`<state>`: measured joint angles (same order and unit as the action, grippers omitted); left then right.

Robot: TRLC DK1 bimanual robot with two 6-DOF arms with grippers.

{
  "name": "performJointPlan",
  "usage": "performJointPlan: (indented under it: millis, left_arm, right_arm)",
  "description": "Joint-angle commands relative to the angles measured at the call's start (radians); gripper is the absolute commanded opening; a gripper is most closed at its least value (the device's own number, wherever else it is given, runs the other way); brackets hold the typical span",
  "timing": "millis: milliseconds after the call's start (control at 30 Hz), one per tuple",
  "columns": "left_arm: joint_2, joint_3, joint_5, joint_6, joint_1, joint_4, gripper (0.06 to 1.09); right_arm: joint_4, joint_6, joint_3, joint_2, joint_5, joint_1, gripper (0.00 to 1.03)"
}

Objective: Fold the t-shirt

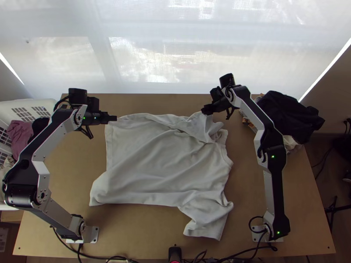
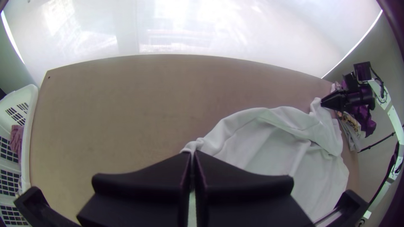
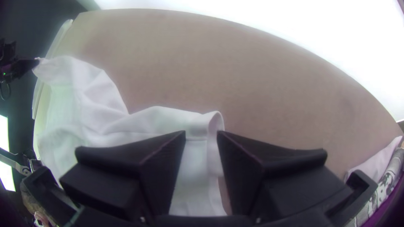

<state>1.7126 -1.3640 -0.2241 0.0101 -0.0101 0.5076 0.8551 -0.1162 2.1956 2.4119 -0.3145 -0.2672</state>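
The white t-shirt (image 1: pixel 162 162) lies loosely spread and wrinkled, with a sleeve-like part toward the table's near edge and bunched cloth at its far right. At its far left corner is my left gripper (image 1: pixel 114 118); in the left wrist view, the left gripper (image 2: pixel 192 154) is shut on a bit of the t-shirt (image 2: pixel 248 143). My right gripper (image 1: pixel 206 110) is at the shirt's far right edge. In the right wrist view, the right gripper (image 3: pixel 201 134) stands open, a folded-over edge of the t-shirt (image 3: pixel 168 120) between its fingertips.
A white basket (image 1: pixel 22 103) with clothes stands left of the table (image 1: pixel 289 210). Dark clothing (image 1: pixel 289 116) is piled at the table's far right. Cables run along the near edge, and bare tabletop shows on either side of the shirt.
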Motion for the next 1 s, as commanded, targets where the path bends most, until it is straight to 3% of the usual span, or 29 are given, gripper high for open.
performJointPlan:
  millis: [0,833,967]
  left_arm:
    - [0.007,-0.004,0.0,0.001,-0.001,-0.001,0.09]
    - [0.005,-0.004,0.0,-0.001,0.007,0.0,0.09]
    - [0.004,-0.004,0.0,-0.001,0.007,0.0,0.09]
  right_arm:
    - [0.015,-0.027,0.03,0.013,-0.001,-0.001,0.04]
    - [0.03,-0.014,0.033,0.003,0.006,-0.006,0.03]
    - [0.041,-0.005,0.035,0.01,0.006,-0.004,0.21]
